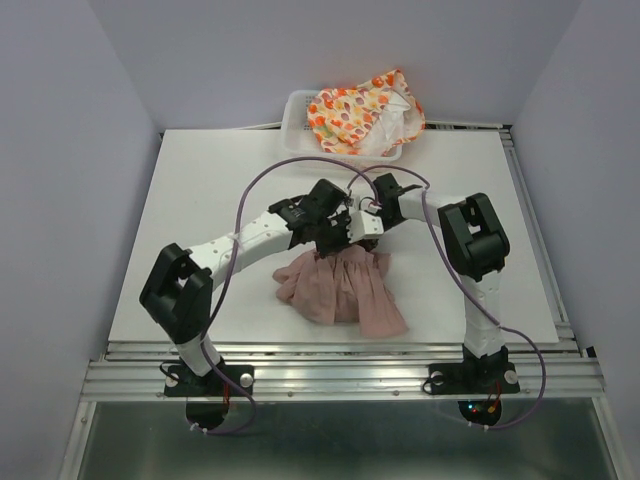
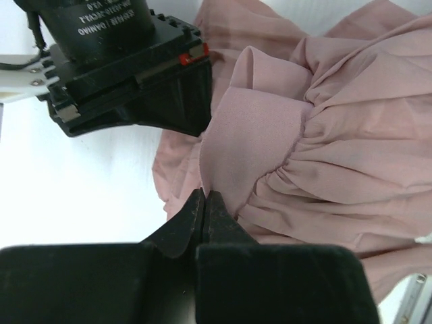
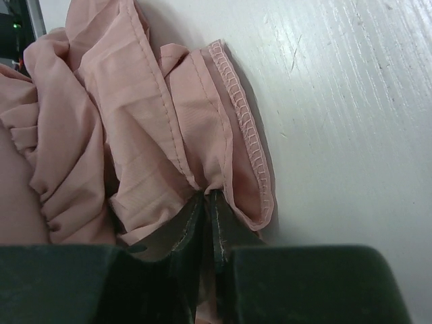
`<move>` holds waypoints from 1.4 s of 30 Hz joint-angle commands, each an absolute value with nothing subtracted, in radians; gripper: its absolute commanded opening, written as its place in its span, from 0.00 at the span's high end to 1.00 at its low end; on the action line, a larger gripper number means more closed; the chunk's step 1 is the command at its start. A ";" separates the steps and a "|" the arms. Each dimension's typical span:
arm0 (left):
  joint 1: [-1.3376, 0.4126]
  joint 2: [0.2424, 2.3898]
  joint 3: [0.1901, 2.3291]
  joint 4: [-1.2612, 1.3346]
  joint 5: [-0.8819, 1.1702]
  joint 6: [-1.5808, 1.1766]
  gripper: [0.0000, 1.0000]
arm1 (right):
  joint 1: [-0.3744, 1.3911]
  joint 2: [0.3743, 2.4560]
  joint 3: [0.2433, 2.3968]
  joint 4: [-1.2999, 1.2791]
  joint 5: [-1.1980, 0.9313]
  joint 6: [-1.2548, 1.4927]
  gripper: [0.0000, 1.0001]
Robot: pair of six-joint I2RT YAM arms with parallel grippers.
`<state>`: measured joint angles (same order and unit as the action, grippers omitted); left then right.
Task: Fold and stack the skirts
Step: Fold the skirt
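- Pink skirt (image 1: 345,292) lies crumpled in a loose heap on the white table (image 1: 200,200). Both of my grippers meet at its far edge, the side away from my arm bases.
- My left arm (image 1: 240,245) comes in from the left of the pink skirt and slants up toward that far edge.
- My left gripper (image 2: 204,194) sits at the middle of the far edge of the pink skirt. Its fingers (image 2: 179,233) are pressed together on a smooth, flat band of the fabric, and gathered cloth fans out to the right of the pinch.
- In the left wrist view the black block of my right wrist (image 2: 128,67) hangs just beside the pink skirt, close to where I pinch it.
- My right gripper (image 3: 206,194) sits just to the right of the left one, at the same far edge of the pink skirt. Its fingers (image 3: 233,233) are clamped on a fold of cloth next to a stitched hem, which curls round the right side of the pinch onto bare table.
- My right arm (image 1: 475,240) stands to the right of the pink skirt and bends back in over it.
- Beyond the pink skirt and well apart from it, the printed skirt (image 1: 362,112) is piled in the white basket (image 1: 296,110) and spills over its right side.
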<state>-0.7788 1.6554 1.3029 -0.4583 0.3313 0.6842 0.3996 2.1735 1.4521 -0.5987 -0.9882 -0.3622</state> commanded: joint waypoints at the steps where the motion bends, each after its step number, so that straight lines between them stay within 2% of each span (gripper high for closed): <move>1: -0.770 1.667 1.269 -0.280 0.263 0.704 1.00 | 0.403 2.160 1.471 -0.630 -1.017 -0.368 0.86; 12: -0.758 1.703 1.157 -0.072 0.213 0.673 1.00 | 0.403 2.186 1.525 -0.650 -1.005 -0.359 0.82; 18: -0.762 1.741 1.120 -0.031 0.207 0.664 1.00 | 0.394 2.181 1.586 -0.646 -0.875 -0.342 0.78; 20: -0.770 1.753 1.109 -0.014 0.198 0.647 1.00 | 0.383 2.178 1.643 -0.634 -0.769 -0.310 0.75; 27: -0.798 1.772 1.106 -0.011 0.175 0.614 1.00 | 0.238 2.198 1.819 -0.620 -0.721 -0.108 0.68; 32: -0.805 1.807 1.146 -0.026 0.114 0.606 0.98 | 0.189 2.117 1.824 -0.612 -0.694 -0.040 0.64; 34: -0.807 1.815 1.169 -0.049 0.124 0.606 0.88 | 0.177 2.076 1.789 -0.609 -0.686 -0.015 0.58; 35: -0.805 1.804 1.172 -0.054 0.132 0.604 0.74 | 0.163 2.027 1.775 -0.607 -0.686 -0.003 0.57; 37: -0.804 1.780 1.175 -0.061 0.159 0.600 0.62 | 0.149 1.974 1.729 -0.606 -0.695 0.030 0.57; 39: -0.804 1.734 1.180 -0.072 0.170 0.568 0.54 | 0.140 1.889 1.691 -0.603 -0.701 0.060 0.57; 42: -0.802 1.698 1.222 -0.120 0.170 0.528 0.52 | 0.140 1.794 1.579 -0.568 -0.764 0.121 0.58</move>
